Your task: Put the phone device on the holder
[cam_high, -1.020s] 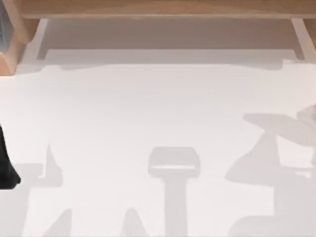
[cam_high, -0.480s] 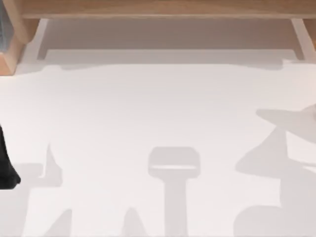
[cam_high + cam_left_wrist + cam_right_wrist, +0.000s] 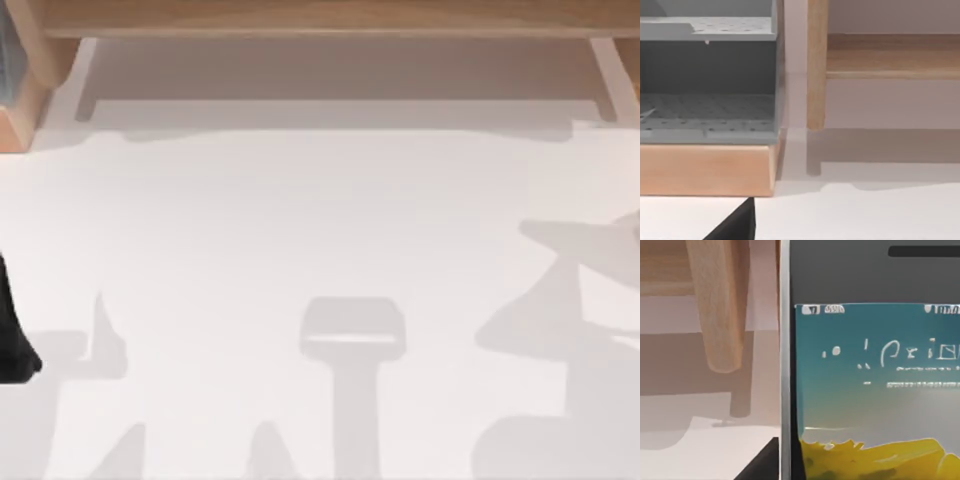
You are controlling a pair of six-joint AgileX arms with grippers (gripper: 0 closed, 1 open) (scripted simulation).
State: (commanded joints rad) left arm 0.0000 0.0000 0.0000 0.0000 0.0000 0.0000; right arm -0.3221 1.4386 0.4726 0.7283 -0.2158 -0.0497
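Phone device (image 3: 875,370) sits very close in the right wrist view, upright, with a dark bezel, a slim earpiece slot near its upper edge, and a lit screen that goes from teal down to yellow, with pale text lines across it. A silvery edge runs down one side of it. Beside it stands a wooden leg (image 3: 720,305) above the white worktop (image 3: 685,450), and a dark shape pokes in at the frame's lower edge next to the phone. Whether the right claw has hold of the phone I cannot tell, since its fingers are not visible.

From above, the white worktop (image 3: 300,220) carries only shadows, with a wooden frame (image 3: 320,18) along its far side. A black part of the left arm (image 3: 12,335) sits at the left edge.

Through the left wrist camera, a grey perforated shelf unit (image 3: 707,85) rests on a wooden base (image 3: 705,170), beside a wooden post (image 3: 817,65). The left claw's opening cannot be judged.
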